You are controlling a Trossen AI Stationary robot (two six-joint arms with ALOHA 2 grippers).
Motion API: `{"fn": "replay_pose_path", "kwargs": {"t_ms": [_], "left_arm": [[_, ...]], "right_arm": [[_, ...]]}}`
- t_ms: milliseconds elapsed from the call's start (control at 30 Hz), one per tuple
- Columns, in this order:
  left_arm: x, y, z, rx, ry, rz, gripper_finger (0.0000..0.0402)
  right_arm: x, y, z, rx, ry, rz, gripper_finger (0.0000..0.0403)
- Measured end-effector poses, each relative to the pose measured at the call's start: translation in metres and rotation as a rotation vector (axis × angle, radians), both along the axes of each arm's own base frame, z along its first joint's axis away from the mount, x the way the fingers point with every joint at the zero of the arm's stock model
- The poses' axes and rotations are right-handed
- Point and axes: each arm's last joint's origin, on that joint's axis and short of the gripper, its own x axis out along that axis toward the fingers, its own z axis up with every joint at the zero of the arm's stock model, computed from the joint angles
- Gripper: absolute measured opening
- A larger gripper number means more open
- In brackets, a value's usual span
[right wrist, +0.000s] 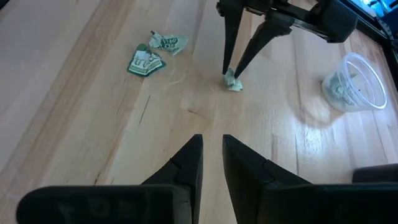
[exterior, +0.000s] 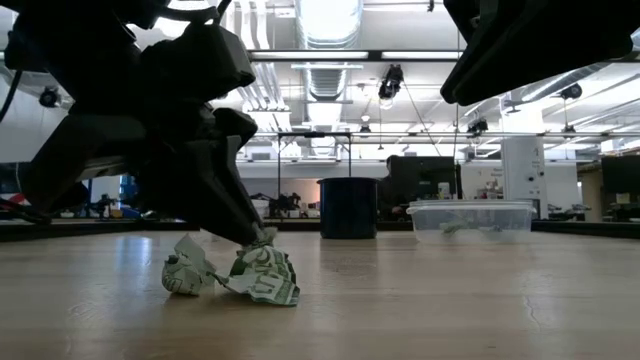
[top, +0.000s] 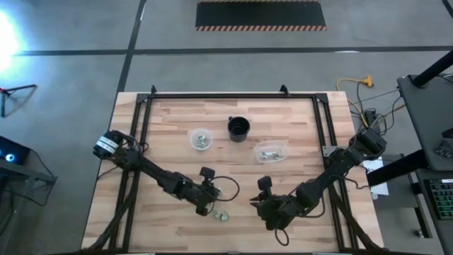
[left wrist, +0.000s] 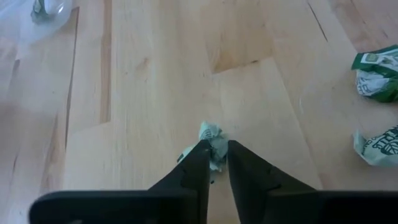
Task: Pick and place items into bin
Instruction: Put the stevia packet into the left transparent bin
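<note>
A tiny crumpled pale green wrapper [left wrist: 213, 138] lies on the wooden table near its front edge, between the fingertips of my left gripper [left wrist: 212, 149], which is shut on it. The right wrist view shows the same gripper [right wrist: 232, 73] and wrapper [right wrist: 234, 83]. Two more green-and-white wrappers [right wrist: 147, 62] [right wrist: 168, 42] lie on the table close by, and they also show in the left wrist view [left wrist: 377, 74] [left wrist: 377, 147]. My right gripper [right wrist: 212, 144] hovers slightly open and empty a little to the right of them [top: 263, 205]. My left gripper pinches the small wrapper's crumpled body [left wrist: 211, 134] between its two fingertips [right wrist: 227, 70]. The fingers come from above, pointing down at the table. The wrapper's underside is on or just at the table top.
A black cup [top: 238, 129] stands at the table's middle far side. To its left is a clear cup [top: 200, 138] and to its right a clear tub [top: 270, 151], both holding wrappers. Bare wood lies between them and the grippers.
</note>
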Motion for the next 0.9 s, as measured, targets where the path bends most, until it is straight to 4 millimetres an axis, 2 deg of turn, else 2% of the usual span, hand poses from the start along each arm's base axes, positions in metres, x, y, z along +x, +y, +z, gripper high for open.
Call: {"fn": "replay_pose_path", "kwargs": {"t_ms": [200, 600, 733, 900], "left_arm": [[0.001, 0.001, 0.000, 0.001, 0.000, 0.004, 0.0004], [0.000, 0.003, 0.002, 0.045, -0.011, 0.018, 0.0003], [-0.002, 0.007, 0.013, 0.093, -0.034, 0.030, 0.0002], [-0.010, 0.024, 0.035, 0.177, -0.045, 0.126, 0.0001]], "right_arm": [[0.000, 0.000, 0.000, 0.000, 0.000, 0.000, 0.0052], [0.000, 0.000, 0.000, -0.001, 0.001, 0.000, 0.0052], [0.000, 0.000, 0.000, -0.002, 0.002, 0.000, 0.0052], [0.000, 0.000, 0.000, -0.004, 0.006, -0.001, 0.0052]]}}
